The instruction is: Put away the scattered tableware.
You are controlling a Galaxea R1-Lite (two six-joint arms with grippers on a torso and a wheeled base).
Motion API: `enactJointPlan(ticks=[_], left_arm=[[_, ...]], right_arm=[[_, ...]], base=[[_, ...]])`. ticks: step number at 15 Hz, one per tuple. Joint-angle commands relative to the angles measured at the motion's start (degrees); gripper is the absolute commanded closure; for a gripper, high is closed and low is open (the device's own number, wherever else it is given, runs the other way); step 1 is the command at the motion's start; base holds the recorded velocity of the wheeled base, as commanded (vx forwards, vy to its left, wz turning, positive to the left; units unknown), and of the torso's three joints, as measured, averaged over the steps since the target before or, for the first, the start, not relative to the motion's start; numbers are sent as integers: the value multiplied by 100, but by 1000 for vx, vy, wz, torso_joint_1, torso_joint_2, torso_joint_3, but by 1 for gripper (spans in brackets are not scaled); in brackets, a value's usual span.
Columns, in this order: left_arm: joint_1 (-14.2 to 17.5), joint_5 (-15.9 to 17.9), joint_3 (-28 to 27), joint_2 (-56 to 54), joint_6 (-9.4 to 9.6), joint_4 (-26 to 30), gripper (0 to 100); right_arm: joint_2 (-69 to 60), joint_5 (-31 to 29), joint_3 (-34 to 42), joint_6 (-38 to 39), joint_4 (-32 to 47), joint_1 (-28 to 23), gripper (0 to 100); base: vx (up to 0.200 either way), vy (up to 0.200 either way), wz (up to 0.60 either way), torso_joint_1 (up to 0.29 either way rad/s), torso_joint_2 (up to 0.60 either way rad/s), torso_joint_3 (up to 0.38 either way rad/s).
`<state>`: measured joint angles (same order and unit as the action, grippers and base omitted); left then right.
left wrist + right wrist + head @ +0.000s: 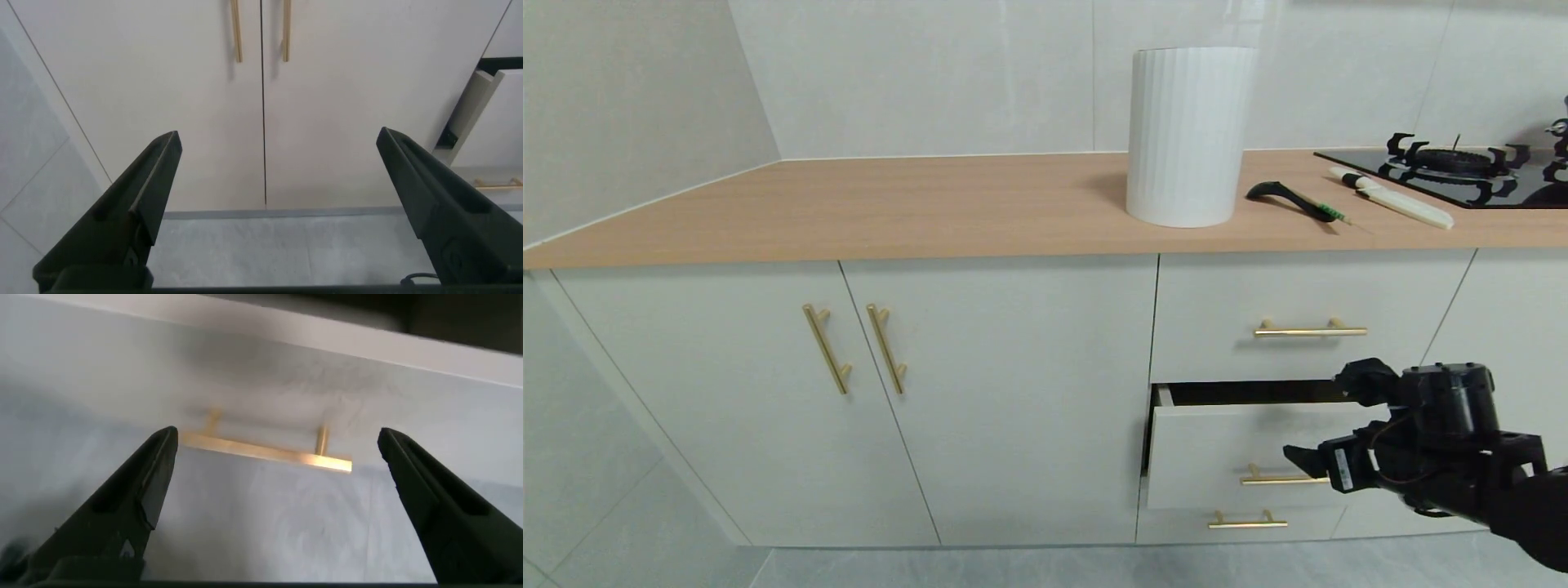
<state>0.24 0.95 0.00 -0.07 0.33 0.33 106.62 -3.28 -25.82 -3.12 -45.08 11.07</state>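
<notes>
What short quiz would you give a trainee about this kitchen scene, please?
1. True or false: the middle drawer is pulled partly open.
2. The right hand is: A) shut on a plate; B) open, in front of the middle drawer's handle; C) raised above the stove.
3. How many utensils lie on the countertop to the right of the white canister?
Key: 1 true. 2 B. 3 two, a black scoop and a white knife.
</notes>
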Motion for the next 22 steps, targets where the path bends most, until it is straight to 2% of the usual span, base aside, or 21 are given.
enactJointPlan(ticks=[1,5,9,11,18,22], left_arm=[[2,2,0,7,2,2,0],[2,2,0,7,2,2,0],[2,2,0,7,2,2,0],[2,2,0,7,2,2,0],[2,2,0,7,2,2,0],[2,2,0,7,2,2,0]], right_arm=[[-1407,161,-494,31,922,80,0],[-695,29,-1013,541,896,71,0],[157,-112,-1303,576,834,62,0],[535,-340,-1338,576,518,71,0],[1344,-569,-1479,567,-493,80,0],[1458,-674,-1558,655,-502,80,0]], base=[[0,0,0,0,0,0],[0,0,0,0,0,0],[0,0,0,0,0,0],[0,0,0,0,0,0],[0,0,0,0,0,0],[0,0,0,0,0,0]])
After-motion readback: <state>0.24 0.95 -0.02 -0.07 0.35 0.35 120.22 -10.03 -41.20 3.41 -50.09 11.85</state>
